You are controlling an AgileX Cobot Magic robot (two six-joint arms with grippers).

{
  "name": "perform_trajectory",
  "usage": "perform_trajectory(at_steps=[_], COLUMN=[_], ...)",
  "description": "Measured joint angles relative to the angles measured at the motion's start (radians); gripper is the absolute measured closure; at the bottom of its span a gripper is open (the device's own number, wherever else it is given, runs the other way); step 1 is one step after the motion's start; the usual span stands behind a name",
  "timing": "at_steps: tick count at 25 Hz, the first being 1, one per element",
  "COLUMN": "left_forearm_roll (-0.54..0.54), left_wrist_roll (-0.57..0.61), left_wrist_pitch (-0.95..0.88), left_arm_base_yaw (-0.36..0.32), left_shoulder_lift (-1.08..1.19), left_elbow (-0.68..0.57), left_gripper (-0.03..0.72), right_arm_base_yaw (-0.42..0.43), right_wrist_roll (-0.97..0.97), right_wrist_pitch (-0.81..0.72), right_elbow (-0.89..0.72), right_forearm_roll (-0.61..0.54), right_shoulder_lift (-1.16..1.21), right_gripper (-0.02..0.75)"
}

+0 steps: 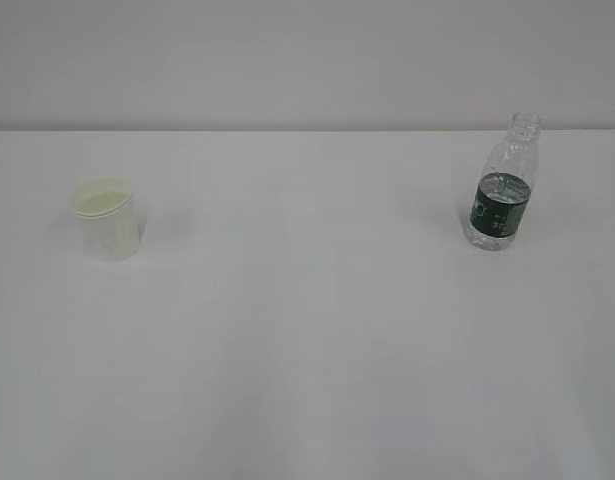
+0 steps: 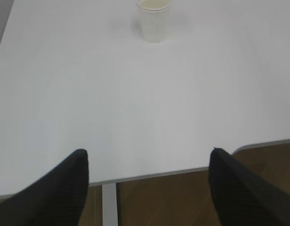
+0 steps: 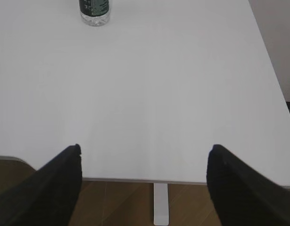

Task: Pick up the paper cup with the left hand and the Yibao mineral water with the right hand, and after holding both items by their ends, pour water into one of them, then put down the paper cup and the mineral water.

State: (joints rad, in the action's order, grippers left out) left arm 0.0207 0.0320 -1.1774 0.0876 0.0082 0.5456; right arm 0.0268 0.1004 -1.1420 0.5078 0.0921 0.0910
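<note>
The paper cup (image 1: 106, 218) stands upright on the left part of the white table (image 1: 307, 340), mouth up, nothing touching it. It looks light and thin-walled, so a firm squeeze would likely dent it; the mid wall below the rolled rim seems the safest place to take it, gently. Well apart to the right, the Yibao mineral water (image 1: 502, 186) stands upright too, its neck open with no cap, a dark green label around the lower body and water up to about the top of that band. The ribbed plastic is probably springy and a little slick, and with the neck open a hard pinch could push water out; the labelled band looks like the steadiest hold.

In the left wrist view the left hand (image 2: 149, 181) hangs over the near table edge, fingers spread wide and empty, the cup far ahead. The right hand (image 3: 144, 176) is likewise spread, holding nothing, with the bottle far ahead at the top left of its view.
</note>
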Motion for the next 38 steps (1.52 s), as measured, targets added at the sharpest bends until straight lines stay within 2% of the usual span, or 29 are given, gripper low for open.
perform_trajectory(at_steps=[3, 16, 38], left_forearm_roll=[-0.041, -0.096, -0.099], left_wrist_roll=[-0.058, -0.144, -0.155], left_wrist_pitch=[0.006, 0.067, 0.067], left_arm_base_yaw=[0.0, 0.0, 0.0], left_shoulder_lift=[0.0, 0.0, 0.0], left_elbow=[0.0, -0.031, -0.031], left_gripper=[0.111, 0.109, 0.123], right_arm_base_yaw=[0.0, 0.0, 0.0], right_wrist_roll=[-0.017, -0.03, -0.03], right_wrist_pitch=[0.0, 0.0, 0.0], right_elbow=[0.0, 0.0, 0.0], right_forearm_roll=[0.014, 0.021, 0.021], right_shoulder_lift=[0.0, 0.0, -0.078], right_gripper=[0.111, 0.113, 0.143])
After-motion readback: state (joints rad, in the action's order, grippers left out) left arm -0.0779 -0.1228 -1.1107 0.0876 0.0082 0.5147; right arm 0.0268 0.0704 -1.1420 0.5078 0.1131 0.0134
